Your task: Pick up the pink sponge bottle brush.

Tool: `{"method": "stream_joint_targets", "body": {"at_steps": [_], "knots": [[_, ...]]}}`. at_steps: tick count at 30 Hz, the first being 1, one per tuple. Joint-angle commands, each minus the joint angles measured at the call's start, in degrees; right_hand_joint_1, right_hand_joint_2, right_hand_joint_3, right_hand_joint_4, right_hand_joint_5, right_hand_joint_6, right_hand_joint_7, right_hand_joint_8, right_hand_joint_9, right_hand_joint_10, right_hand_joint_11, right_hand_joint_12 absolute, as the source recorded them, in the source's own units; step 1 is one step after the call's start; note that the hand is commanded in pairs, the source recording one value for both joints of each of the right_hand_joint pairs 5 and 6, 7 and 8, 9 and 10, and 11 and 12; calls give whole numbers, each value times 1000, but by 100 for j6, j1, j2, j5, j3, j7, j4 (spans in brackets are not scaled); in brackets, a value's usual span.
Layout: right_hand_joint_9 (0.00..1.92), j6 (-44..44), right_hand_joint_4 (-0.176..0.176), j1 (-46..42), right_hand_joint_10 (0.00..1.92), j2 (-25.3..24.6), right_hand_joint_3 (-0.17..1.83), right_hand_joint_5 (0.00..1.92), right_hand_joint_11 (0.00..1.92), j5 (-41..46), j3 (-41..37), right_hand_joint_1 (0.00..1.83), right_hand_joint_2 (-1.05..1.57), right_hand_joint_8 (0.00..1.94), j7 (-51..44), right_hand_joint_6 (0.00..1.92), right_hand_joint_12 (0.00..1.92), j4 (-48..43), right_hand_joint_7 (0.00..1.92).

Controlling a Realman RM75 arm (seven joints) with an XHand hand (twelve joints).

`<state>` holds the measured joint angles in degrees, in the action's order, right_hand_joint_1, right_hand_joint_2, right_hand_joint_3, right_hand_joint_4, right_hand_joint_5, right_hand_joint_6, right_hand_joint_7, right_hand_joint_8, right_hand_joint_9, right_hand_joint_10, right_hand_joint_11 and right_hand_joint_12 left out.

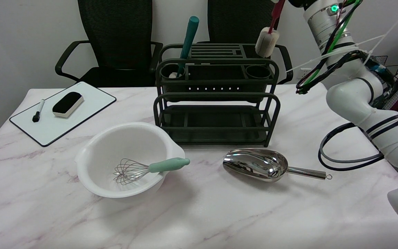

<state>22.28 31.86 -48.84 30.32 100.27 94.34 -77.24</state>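
The pink sponge bottle brush (266,41) hangs in the air above the right cup (257,71) of the dark rack (216,133). Its white sponge head points down, clear of the cup, and its pink-red handle runs up to the picture's top edge. My right hand (294,2) is almost wholly cut off by that top edge; only a dark sliver shows beside the handle's upper end, where it holds the brush. The white forearm (327,31) with its cables comes down to the right.
A teal-handled tool (189,36) stands in the rack's left cup. In front of the rack are a white bowl (92,155) holding a whisk (150,168) and a steel scoop (257,164). A whiteboard (92,100) with eraser and marker lies at the left. Two chairs stand behind.
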Motion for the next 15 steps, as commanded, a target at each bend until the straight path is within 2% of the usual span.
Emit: {"method": "stream_joint_targets", "body": {"at_steps": [1,15], "knots": [[1920,-597,0,-821,1920,319,808,1920,1872,43,-1048,1024,870,1920,6,1920,1872,-1133,1920],[1920,-1031,0,-2294,1920,310,782,1920,1891,43,-2435,1029,913,1920,-50,1920,1891,-1859,1920]]}}
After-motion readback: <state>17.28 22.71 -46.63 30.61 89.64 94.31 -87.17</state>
